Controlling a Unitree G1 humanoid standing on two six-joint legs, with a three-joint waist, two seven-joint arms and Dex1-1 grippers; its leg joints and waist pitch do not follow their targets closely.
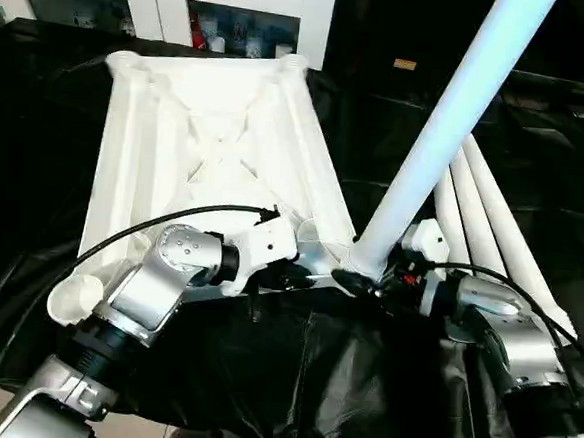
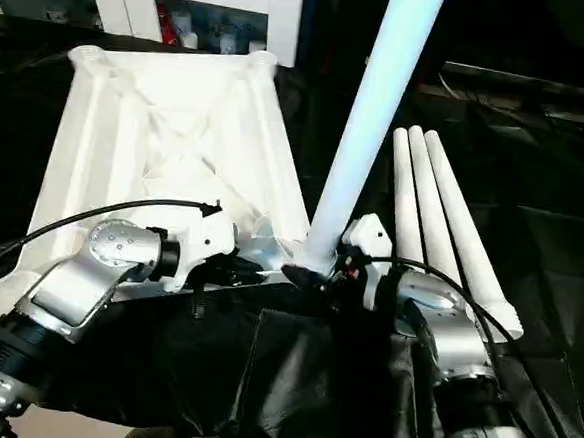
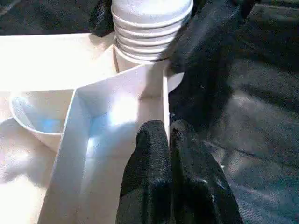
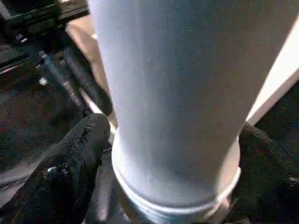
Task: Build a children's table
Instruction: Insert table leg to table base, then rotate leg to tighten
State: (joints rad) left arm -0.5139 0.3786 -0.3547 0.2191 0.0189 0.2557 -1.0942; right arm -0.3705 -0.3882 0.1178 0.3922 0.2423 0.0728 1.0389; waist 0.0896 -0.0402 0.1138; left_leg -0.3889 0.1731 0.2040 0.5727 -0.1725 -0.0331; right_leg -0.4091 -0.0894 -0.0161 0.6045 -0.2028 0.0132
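One white table top (image 1: 212,143) lies upside down on the black-draped table (image 1: 361,374), ribbed underside facing up, and its round corner sockets show at the far corners and the near left one. Four legs in all, count them: three spare legs (image 2: 443,215) lie side by side on the black cloth to the right of the top, touching one another, and the fourth leg (image 1: 449,120) stands tilted, its lower end at the top's near right corner socket, its shaft rising up and to the right out of the picture.

The right gripper (image 1: 368,282) has its two black fingers (image 4: 74,163) spread around the base of that leg, one on each side, pressing against the tube (the ridged end of the leg sits right at the socket in the left wrist view). The left gripper (image 3: 169,158) reaches in from the left, its fingers pinched nearly together over a thin upright rib at the near edge of the table top, just beside that same corner.

Beyond the table stand white cabinets (image 1: 177,5) with glass doors.
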